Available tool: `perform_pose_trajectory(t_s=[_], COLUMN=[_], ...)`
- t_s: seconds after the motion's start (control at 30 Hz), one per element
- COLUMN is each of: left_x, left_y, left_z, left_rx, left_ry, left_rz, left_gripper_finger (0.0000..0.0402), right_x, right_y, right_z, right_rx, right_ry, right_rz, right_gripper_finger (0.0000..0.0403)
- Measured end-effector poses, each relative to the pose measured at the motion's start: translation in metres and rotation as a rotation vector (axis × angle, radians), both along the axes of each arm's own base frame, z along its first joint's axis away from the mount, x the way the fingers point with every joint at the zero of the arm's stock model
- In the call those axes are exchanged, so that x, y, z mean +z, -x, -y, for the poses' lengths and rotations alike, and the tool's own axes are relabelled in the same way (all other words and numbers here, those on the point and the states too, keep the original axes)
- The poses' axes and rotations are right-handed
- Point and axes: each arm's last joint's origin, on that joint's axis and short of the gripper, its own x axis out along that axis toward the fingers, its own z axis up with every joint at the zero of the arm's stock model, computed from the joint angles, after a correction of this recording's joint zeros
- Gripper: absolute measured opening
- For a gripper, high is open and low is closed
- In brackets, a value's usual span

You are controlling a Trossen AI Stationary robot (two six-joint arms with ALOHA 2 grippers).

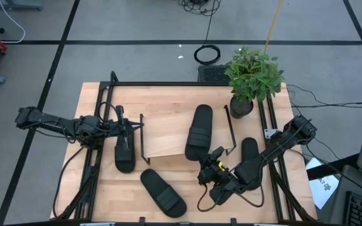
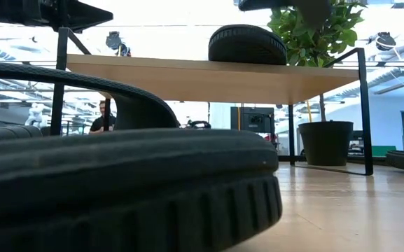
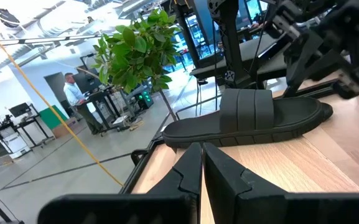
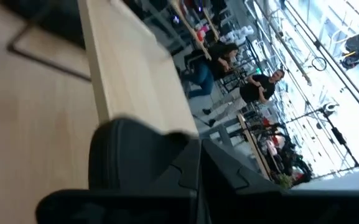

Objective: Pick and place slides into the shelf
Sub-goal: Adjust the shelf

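The shelf [image 1: 165, 135], a light board on black wire legs, stands mid-table. One black slide [image 1: 199, 130] lies sole-down on its top, also plain in the left wrist view [image 3: 247, 118]. My right gripper [image 1: 209, 161] is shut at that slide's near end, by the shelf's near edge. A second slide [image 1: 125, 156] lies on the table left of the shelf, with my left gripper [image 1: 125, 129] shut and level above it. A third slide [image 1: 163, 193] lies near the front edge. Another slide [image 1: 250, 150] lies under my right arm. My right gripper stands right at the near end of the slide on the shelf. A dark rounded shape [image 4: 129, 152] shows just past the shut fingers. Whether they touch the slide I cannot tell.
A potted plant [image 1: 251, 78] stands at the table's far right, close behind the shelf. Black rails [image 1: 99, 125] run along the table's left and right sides. People stand in the room beyond [image 4: 260, 87]. Bare wood shows at the front left [image 1: 111, 194].
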Motion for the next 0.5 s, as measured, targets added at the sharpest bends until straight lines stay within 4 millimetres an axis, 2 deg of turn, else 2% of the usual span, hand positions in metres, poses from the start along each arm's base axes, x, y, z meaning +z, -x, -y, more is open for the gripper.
perform_pose_trajectory(t_s=[0.17,0.33,0.5], left_x=[0.0,0.0,0.0], left_y=[0.0,0.0,0.0], left_z=[0.0,0.0,0.0], left_rx=[0.0,0.001,-0.001], left_ry=[-0.001,-0.016,0.012], left_rz=[0.0,-0.001,0.002], left_gripper_finger=[0.0021,0.0021,0.0021], right_x=[0.043,0.095,0.127], right_y=[0.017,0.065,0.105], right_z=[-0.015,-0.015,-0.003], right_rx=[0.075,0.174,0.379], right_ry=[-0.141,-0.287,-0.5], right_rz=[0.188,0.301,0.293], right_gripper_finger=[0.0006,0.0006,0.0007])
